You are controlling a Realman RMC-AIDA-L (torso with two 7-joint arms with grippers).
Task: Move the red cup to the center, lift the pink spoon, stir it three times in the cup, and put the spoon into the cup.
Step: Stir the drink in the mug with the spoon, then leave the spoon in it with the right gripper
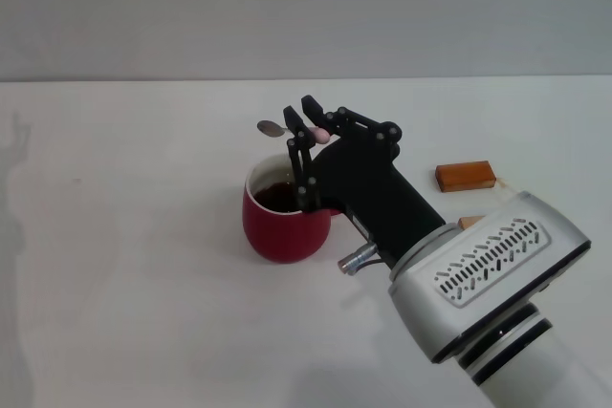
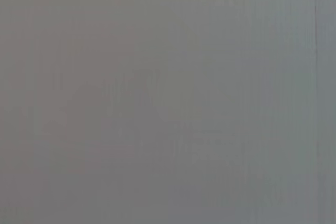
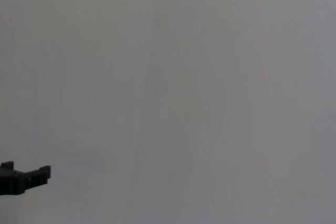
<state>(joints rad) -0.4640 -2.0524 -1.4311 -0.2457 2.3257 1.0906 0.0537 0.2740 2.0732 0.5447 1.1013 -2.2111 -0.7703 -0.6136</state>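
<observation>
**Spoon held above the cup: handling notes**

The red cup (image 1: 279, 222) stands on the white table (image 1: 124, 236) and serves as the reference landmark. Dark liquid is visible inside it. Its loop handle is hidden behind the arm.

The right gripper (image 1: 308, 140) sits directly above the cup's rim, with its fingers closed on the pink spoon (image 1: 287, 129). The grip is on the pink handle; the grey metal bowl projects out beyond the fingers, above the far rim of the cup and clear of the liquid. The spoon lies close to level, not yet tipped bowl-down.

Handling judgement: the spoon appears light, stiff and slim, with a smooth handle that could rotate or slip in a narrow pinch. Holding it near mid-handle leaves length free to reach the liquid. The cup looks heavy-based and stable, but ceramic; side contact should be gentle to avoid spills.

An orange block (image 1: 466, 176) lies well apart from the cup on the arm's side.

The left gripper is not in view.
</observation>
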